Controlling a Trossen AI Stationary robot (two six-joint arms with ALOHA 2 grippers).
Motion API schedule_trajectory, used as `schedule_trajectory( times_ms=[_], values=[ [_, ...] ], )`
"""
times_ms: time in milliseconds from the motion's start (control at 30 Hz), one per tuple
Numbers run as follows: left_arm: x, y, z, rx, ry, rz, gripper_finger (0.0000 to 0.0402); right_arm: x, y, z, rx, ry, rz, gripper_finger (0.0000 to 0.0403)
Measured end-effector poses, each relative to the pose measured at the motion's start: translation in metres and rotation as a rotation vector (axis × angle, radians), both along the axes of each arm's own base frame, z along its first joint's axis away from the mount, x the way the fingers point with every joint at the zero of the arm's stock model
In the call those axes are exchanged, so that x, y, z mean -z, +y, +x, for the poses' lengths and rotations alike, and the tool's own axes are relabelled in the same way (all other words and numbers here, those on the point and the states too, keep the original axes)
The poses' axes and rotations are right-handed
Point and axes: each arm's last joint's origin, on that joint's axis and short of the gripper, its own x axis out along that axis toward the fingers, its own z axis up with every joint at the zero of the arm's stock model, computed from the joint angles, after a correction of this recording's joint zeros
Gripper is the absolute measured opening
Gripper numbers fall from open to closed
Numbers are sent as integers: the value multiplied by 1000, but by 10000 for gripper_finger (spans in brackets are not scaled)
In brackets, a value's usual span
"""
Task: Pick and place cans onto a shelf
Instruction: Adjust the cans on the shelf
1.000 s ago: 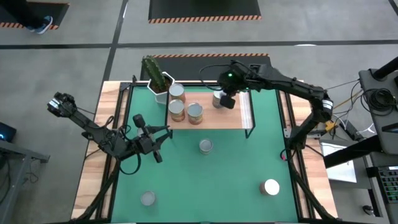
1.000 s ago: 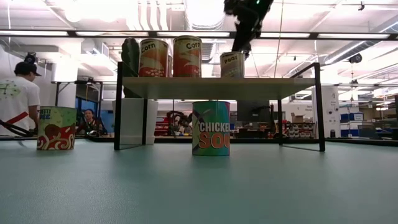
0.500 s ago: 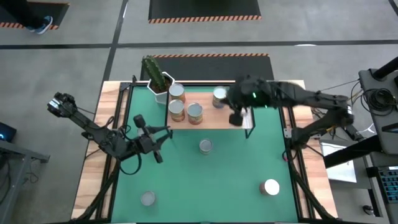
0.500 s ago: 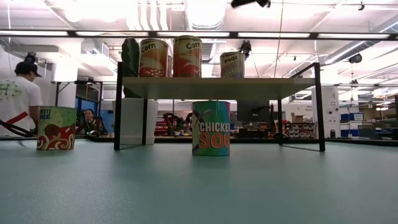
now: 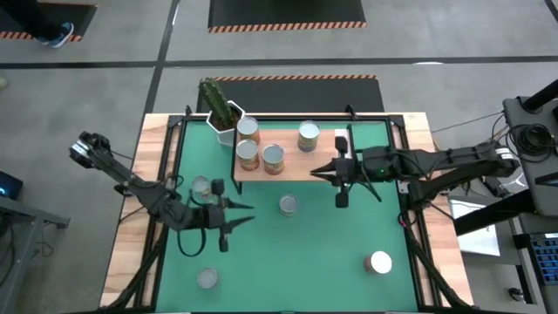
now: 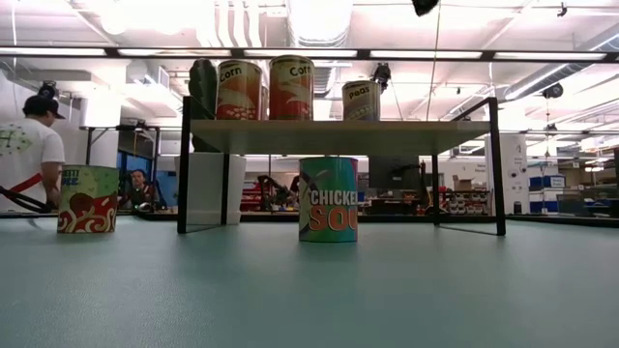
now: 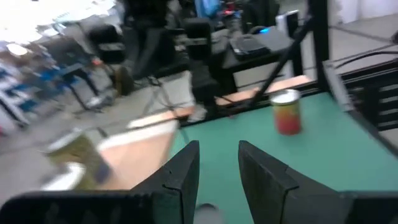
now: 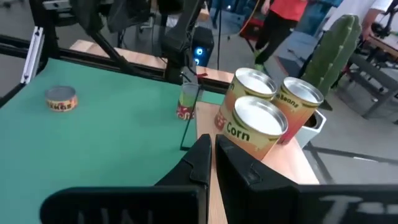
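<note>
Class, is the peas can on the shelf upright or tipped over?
Upright. The peas can stands on its base on the shelf, label vertical; from above its round top faces up.

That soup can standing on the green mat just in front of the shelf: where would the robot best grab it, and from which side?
Probably from straight above, with the fingers closing across the round side walls just below the lid. The soup can stands upright and alone on the mat, with open space all round, though the shelf edge is close behind it. The right gripper hangs nearest.

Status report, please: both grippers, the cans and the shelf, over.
Right gripper shut, empty, above front of light-wood plank shelf. Left gripper open, over green mat. Four silver-topped metal cans stand on shelf. No obstruction seen.
</note>
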Motion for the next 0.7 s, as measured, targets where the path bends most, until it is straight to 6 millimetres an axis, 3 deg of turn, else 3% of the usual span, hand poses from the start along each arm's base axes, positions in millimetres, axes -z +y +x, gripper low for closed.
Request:
schedule_trajectory(
  times_ms=[367,700],
  values=[
    [32,-14,19,-10,89,-70,94,31,-3,-28,-2,-99,21,12],
    [35,-13,18,-50,95,-263,94,56,-1,-36,-69,-179,12,12]
  ],
)
